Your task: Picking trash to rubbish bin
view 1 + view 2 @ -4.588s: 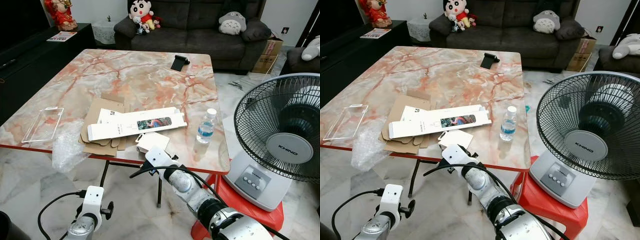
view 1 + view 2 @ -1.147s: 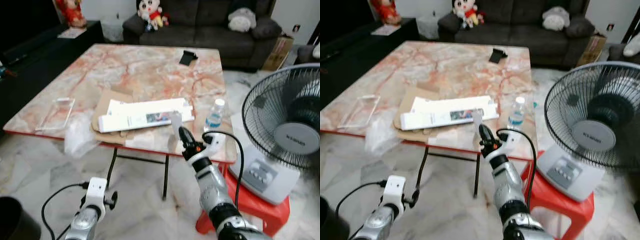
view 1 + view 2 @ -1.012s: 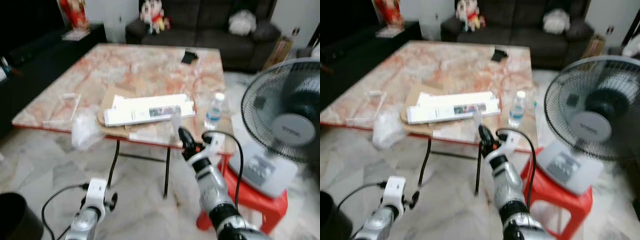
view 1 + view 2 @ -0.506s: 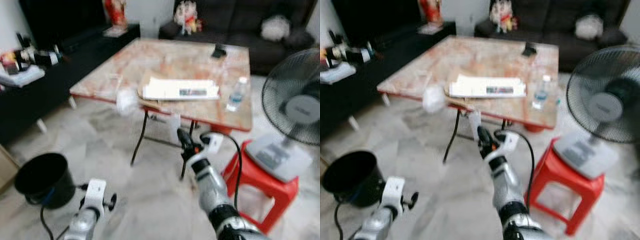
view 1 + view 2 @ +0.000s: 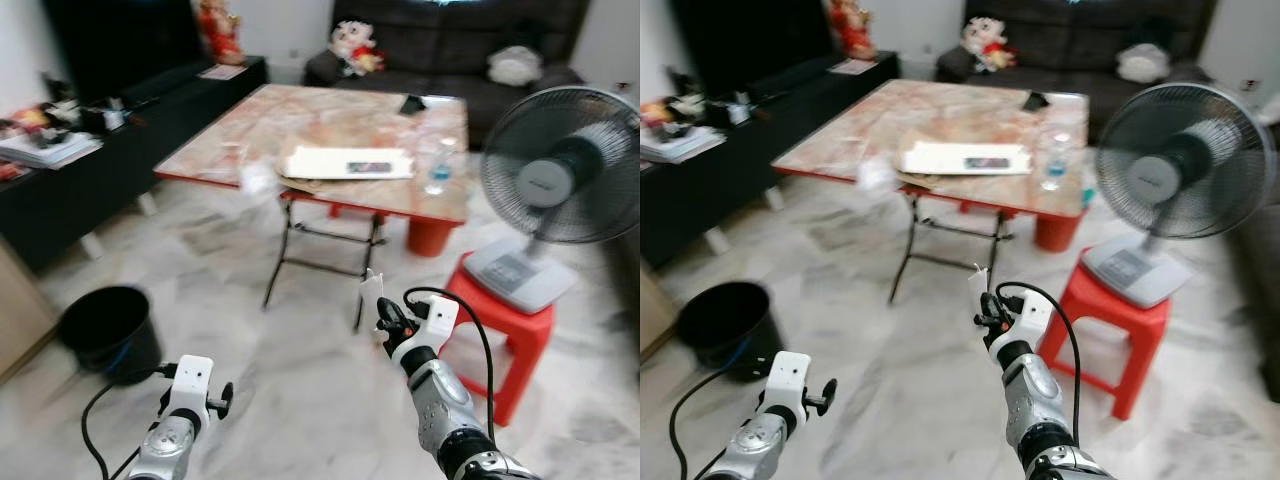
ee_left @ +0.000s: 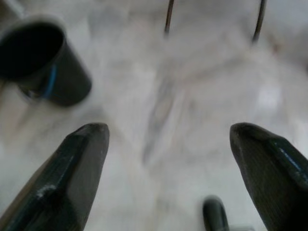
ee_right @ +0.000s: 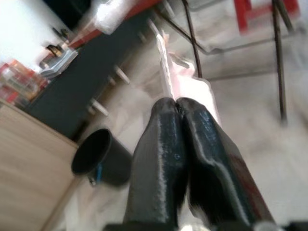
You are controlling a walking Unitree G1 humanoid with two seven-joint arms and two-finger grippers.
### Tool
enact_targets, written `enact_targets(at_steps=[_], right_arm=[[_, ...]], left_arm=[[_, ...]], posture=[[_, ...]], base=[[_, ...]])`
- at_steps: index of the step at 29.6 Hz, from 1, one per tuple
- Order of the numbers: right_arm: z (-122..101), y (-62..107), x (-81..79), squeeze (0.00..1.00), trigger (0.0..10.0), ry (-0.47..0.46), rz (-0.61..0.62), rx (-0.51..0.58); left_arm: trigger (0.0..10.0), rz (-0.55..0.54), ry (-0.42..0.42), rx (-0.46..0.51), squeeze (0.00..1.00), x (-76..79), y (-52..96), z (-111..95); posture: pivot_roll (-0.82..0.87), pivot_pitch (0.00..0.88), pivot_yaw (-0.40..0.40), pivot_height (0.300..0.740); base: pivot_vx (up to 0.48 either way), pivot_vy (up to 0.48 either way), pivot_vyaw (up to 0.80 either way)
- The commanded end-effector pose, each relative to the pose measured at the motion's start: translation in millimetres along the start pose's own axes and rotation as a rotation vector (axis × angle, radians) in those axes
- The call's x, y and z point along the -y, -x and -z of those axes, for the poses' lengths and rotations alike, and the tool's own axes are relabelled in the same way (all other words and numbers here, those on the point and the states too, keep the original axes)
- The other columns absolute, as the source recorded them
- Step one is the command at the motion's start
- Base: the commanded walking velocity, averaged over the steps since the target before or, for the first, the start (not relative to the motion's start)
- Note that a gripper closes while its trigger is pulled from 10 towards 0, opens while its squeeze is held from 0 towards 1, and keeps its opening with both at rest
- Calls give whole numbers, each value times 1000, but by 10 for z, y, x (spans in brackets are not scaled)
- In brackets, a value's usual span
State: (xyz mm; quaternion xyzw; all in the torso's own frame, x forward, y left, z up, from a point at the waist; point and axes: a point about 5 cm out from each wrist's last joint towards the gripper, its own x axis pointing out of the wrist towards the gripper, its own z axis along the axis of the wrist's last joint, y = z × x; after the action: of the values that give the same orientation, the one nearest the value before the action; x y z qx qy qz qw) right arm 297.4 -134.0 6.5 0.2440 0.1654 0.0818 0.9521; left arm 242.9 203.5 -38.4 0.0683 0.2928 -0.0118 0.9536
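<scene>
My right gripper (image 5: 381,313) is shut on a small white piece of card (image 5: 371,288), held upright over the marble floor. In the right wrist view the black fingertips (image 7: 166,108) pinch the card (image 7: 165,72) between them. A black rubbish bin (image 5: 108,331) stands on the floor to my left, seen past the fingers as the bin (image 7: 99,156). My left gripper (image 6: 168,144) hangs low and open, nothing between its fingers, with the bin (image 6: 42,63) ahead of it. More trash lies on the marble table (image 5: 215,150): a white box (image 5: 346,162), cardboard, a water bottle (image 5: 436,176).
A fan (image 5: 556,175) sits on a red stool (image 5: 500,325) to my right. The table's folding legs (image 5: 285,250) stand ahead. A long black cabinet (image 5: 90,175) runs along the left, and a dark sofa (image 5: 450,50) stands behind the table.
The camera has backed off from the table and turned left, bringing the bin into view. My right gripper has lifted the white card off the table edge and still holds it.
</scene>
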Motion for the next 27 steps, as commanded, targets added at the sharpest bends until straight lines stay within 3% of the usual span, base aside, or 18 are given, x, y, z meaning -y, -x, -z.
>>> enact_targets(at_steps=[1,3,11,14,19,27], right_arm=[[120,98,174,0,10000,29,97,-79],[160,133,219,0,10000,27,118,-100],[599,527,565,0,10000,88,309,-331],[700,624,612,0,10000,98,336,-376],[853,759,650,0,10000,134,375,-446],[941,809,628,0,10000,154,383,-485]], left_arm=[[10000,-9,-18,-2,0,-35,-15,-36],[10000,-12,-15,-8,0,-40,-10,-21],[10000,-45,21,-85,0,-76,53,164],[10000,-55,34,-99,0,-85,65,197],[10000,-65,41,-123,0,-92,83,247],[10000,-61,40,-127,0,-76,85,256]], posture=[[-13,0,19,740],[-13,0,18,740],[-14,0,8,740],[-16,4,6,740],[-19,8,9,740],[-17,9,10,740]], base=[[0,0,0],[0,0,0],[0,0,0],[0,0,0],[0,0,800],[0,0,800]])
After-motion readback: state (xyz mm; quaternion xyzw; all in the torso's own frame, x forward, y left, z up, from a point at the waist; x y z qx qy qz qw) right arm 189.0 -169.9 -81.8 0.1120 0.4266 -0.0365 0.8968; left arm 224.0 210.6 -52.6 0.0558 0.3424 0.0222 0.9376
